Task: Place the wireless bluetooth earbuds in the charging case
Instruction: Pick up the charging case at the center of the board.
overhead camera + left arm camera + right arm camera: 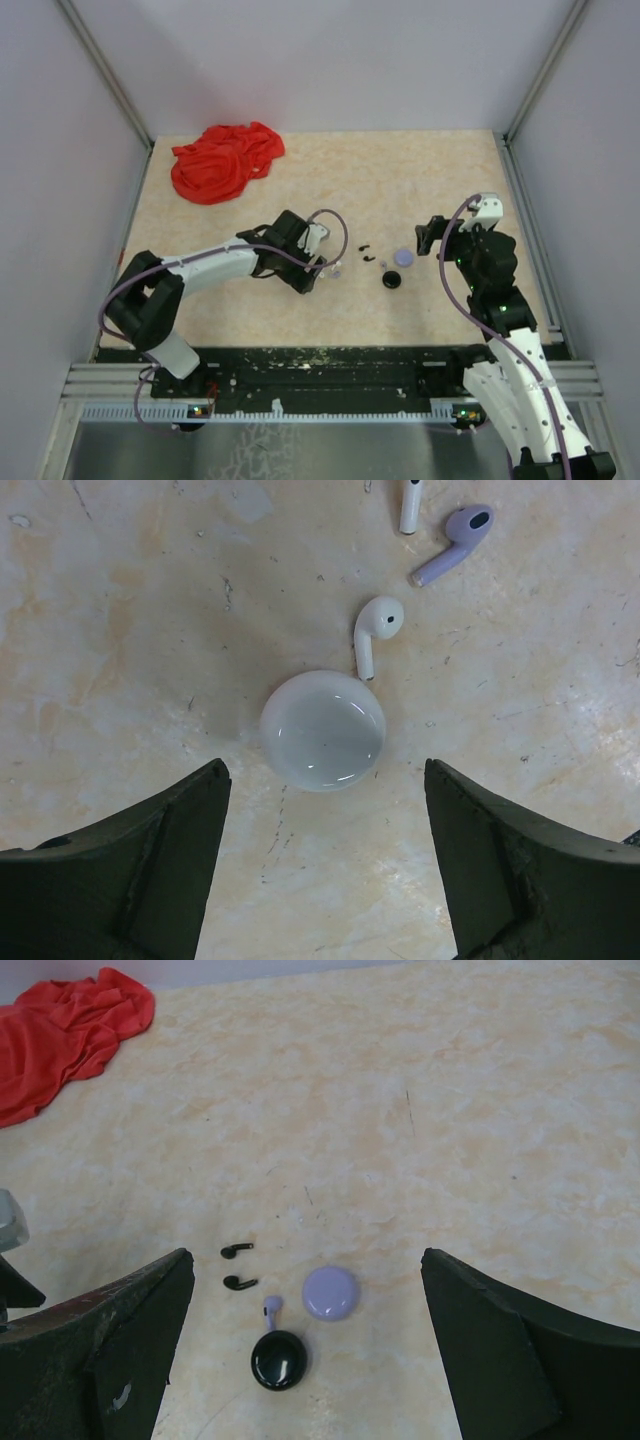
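Now both grippers are hanging open over six loose earbuds and three shut cases

Nearest the arm bases, the left gripper (322,770) is hovering low over the table (420,170), its two dark fingers spread wide and gripping nothing. Between those fingers, in the left wrist view, the white case (322,730) is lying with its lid shut. Just past it, the first white earbud (376,630) is lying with its stem tip at the case's rim; whether the two are touching cannot be told. Farther on, the first lavender earbud (455,542) is resting on its side, and the second white earbud (410,505) is showing only partly at the frame's top edge.

On the other side, the right gripper (305,1255) is likewise standing wide open and carrying nothing. Ahead of it, the black case (279,1360) is sitting nearest, with the second lavender earbud (272,1306) lying just beside its far rim. The lavender case (330,1292) is resting a little beyond, apart from the black one. Next, the nearer black earbud (240,1283) and the farther black earbud (236,1251) are lying close together but not touching.

That is making three cases and six buds, two of each colour, every bud lying on the table outside a case.

Farthest off, one red cloth (225,160) is lying crumpled at the far left corner.
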{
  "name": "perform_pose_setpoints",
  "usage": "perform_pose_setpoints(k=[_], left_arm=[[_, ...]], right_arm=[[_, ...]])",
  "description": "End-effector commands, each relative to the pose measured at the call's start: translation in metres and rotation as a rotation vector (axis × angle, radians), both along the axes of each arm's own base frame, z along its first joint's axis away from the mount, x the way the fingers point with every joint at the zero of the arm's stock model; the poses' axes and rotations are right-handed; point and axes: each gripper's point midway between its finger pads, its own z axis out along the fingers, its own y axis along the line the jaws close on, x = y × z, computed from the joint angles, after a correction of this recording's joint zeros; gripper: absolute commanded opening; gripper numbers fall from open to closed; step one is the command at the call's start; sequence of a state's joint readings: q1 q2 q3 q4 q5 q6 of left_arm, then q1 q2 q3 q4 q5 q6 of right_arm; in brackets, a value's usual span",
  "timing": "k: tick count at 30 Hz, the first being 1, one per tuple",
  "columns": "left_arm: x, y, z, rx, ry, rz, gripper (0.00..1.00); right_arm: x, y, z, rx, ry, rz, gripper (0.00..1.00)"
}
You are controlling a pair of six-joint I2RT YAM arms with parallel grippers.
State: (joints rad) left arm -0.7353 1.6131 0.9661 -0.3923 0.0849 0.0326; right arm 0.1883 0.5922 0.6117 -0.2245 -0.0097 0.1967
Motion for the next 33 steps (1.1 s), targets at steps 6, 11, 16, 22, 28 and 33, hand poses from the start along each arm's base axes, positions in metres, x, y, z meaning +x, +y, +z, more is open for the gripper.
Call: perform_pose_setpoints(k=[6, 11, 16, 22, 28, 33], left_arm=[[0.003, -0.003, -0.008, 0.058, -0.001, -0.023, 0.73], [0.006, -0.008, -0.012, 0.076, -0.037, -0.009, 0.73], [0.004, -0.011, -0.019, 0.095, -0.034, -0.019, 0.72], [-0.003, -0.008, -0.024, 0.114, -0.02, -0.016, 0.67], [-0.002, -0.005, -0.02, 0.118, -0.04, 0.001, 0.53], [0.006, -0.007, 0.0, 0.077, -0.118, 0.007, 0.47]], right_arm=[[0.004, 0.01, 0.035, 0.037, -0.084, 0.039, 0.96], [0.004, 0.011, 0.033, 0.039, -0.077, 0.044, 0.96], [0.005, 0.013, 0.032, 0.04, -0.069, 0.051, 0.96], [0.005, 0.013, 0.033, 0.04, -0.069, 0.056, 0.96], [0.005, 0.016, 0.033, 0.043, -0.065, 0.072, 0.96], [0.005, 0.027, 0.038, 0.069, -0.042, 0.121, 0.94]])
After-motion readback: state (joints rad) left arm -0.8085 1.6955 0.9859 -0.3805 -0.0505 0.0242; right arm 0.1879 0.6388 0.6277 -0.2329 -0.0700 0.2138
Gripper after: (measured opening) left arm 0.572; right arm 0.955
